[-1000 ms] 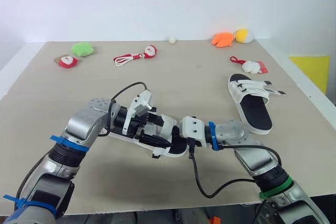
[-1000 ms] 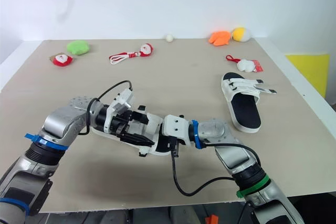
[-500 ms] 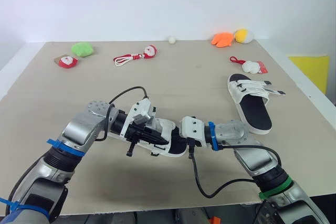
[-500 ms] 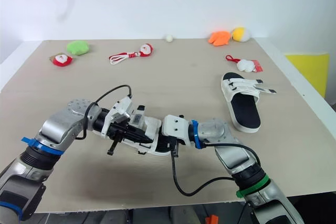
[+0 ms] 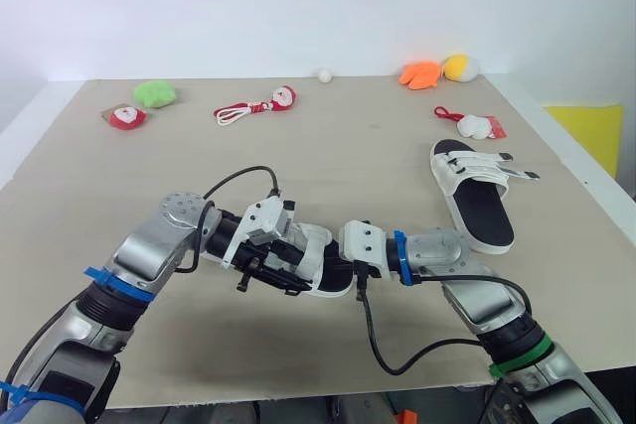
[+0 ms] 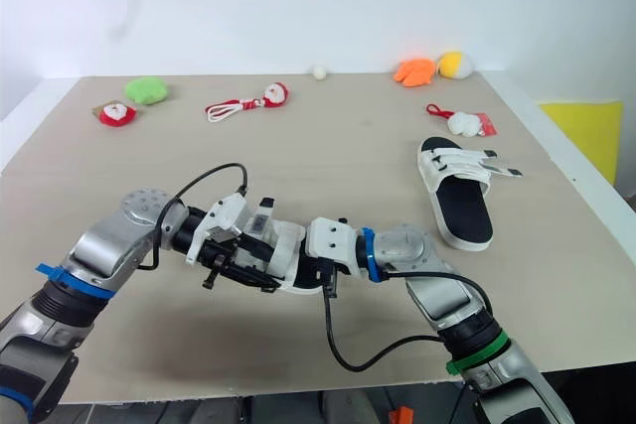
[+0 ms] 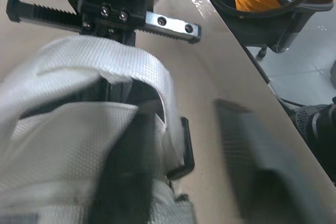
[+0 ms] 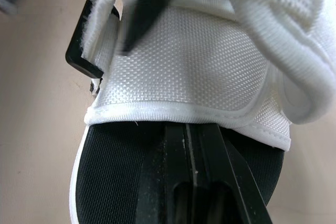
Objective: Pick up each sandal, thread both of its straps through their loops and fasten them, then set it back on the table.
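Observation:
The near sandal (image 5: 320,248), white-strapped with a black footbed, rests on the table's front middle between my two grippers. My right gripper (image 5: 340,271) is shut, its fingers (image 8: 194,171) lying together on the footbed (image 8: 113,182). My left gripper (image 5: 264,275) is at the sandal's strap side with its jaws apart. One of its fingers (image 7: 123,182) lies on the white strap (image 7: 105,61), and the sandal's black loop sits beside that finger. A second sandal (image 5: 477,198) lies flat at the right, its straps loose.
Small toys line the far edge: a green plush (image 5: 156,93), a Santa (image 5: 127,115), a red-and-white cord toy (image 5: 256,104), a white ball (image 5: 325,74), orange (image 5: 421,73) and yellow (image 5: 461,68) plushes. A white-and-red toy (image 5: 481,126) lies near the second sandal.
My left gripper has dropped from above the straps and drawn back leftward along the sandal. The right gripper and the second sandal have stayed put.

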Controlling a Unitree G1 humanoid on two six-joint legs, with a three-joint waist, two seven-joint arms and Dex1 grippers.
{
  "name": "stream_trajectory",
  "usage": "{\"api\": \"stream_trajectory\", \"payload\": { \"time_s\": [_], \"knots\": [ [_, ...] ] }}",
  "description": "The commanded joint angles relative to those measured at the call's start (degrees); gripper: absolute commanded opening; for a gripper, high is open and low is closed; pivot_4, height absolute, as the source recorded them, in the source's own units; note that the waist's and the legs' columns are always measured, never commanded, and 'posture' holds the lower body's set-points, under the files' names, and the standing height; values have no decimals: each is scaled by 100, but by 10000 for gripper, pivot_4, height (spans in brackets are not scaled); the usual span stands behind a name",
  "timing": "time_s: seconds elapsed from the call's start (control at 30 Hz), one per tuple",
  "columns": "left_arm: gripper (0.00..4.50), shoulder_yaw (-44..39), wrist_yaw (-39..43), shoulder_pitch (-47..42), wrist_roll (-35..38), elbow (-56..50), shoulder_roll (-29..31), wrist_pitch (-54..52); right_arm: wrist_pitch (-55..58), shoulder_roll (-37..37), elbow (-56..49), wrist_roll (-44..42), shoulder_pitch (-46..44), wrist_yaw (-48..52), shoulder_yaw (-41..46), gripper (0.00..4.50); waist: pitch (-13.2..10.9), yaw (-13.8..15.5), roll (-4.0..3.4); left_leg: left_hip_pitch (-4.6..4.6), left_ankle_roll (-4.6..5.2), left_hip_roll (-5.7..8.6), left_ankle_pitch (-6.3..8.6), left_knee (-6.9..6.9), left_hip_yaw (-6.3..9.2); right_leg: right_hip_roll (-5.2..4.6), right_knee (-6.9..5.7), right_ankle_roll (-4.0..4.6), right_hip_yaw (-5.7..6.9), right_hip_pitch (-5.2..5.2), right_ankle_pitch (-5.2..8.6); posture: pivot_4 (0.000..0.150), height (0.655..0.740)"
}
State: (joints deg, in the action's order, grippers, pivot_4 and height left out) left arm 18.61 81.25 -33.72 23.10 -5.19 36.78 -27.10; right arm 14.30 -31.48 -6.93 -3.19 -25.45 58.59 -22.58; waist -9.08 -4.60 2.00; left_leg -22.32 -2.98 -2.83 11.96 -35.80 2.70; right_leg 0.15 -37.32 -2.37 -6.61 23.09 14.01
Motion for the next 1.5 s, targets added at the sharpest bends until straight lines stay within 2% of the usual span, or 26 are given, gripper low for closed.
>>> {"api": "stream_trajectory", "payload": {
  "time_s": [0.03,0.1,0.23,0.3,0.43,0.5,0.67,0.8,1.1,1.3,1.5],
  "knots": [
    [34373,-439,-110,269,91,-377,278,132,168,-74,464,306,184,10,-258,0,0,-2,0,0,0,-1,0,0,-1,0,0,0,-1,0,0,1500,7400],
    [44189,-784,-212,504,314,-733,394,95,152,-76,486,303,190,28,-264,0,-1,-6,1,-1,0,-3,0,3,-1,1,0,0,-1,3,0,1500,7400],
    [44730,-1302,-396,983,476,-1213,677,203,89,-73,563,308,204,75,-274,0,-2,-2,3,-1,0,-4,0,6,-3,0,0,3,-1,5,2,1500,7400],
    [44730,-1470,-567,1202,192,-1236,636,886,51,-71,617,315,200,97,-282,0,-2,1,4,-1,0,-4,0,7,-5,-2,0,4,-1,6,2,1500,7400],
    [44730,-1607,-1255,1371,-1581,47,205,5474,-33,-33,766,344,146,156,-314,0,1,21,7,5,-2,-4,-1,6,-11,-7,6,11,-2,3,-1,1500,7400],
    [44730,-1607,-1554,1250,-2079,643,127,6993,-61,-23,807,351,126,176,-322,0,2,21,7,11,-3,-5,-2,7,-21,-9,7,25,-8,4,-9,1500,7400],
    [44730,-1859,-2706,669,-3689,2340,15,10166,-113,-30,881,360,69,234,-317,0,7,35,13,16,15,-4,-14,8,-39,-12,8,26,-22,1,-10,1500,7400],
    [44730,-2155,-3284,555,-4517,3053,-219,11752,-141,-68,924,367,11,276,-301,0,10,33,14,23,25,-2,-21,8,-79,-21,8,12,-47,2,-19,1500,7400],
    [44730,-2053,-4857,570,-6502,2980,-420,11960,-130,-95,935,376,-51,355,-265,0,11,28,15,20,21,-1,-18,15,-97,-23,11,-23,-64,7,-40,1500,7400],
    [44730,-2309,-5932,429,-7895,2872,-584,11943,-111,-97,919,365,-78,383,-252,0,11,29,14,20,21,0,-18,15,-99,-23,12,-27,-66,7,-42,1500,7400],
    [44730,-1908,-7840,286,-9465,2610,-250,11152,-107,-161,888,343,-73,443,-220,0,11,28,14,20,21,1,-18,15,-99,-24,13,-41,-69,7,-50,1500,7400]
  ]
}}
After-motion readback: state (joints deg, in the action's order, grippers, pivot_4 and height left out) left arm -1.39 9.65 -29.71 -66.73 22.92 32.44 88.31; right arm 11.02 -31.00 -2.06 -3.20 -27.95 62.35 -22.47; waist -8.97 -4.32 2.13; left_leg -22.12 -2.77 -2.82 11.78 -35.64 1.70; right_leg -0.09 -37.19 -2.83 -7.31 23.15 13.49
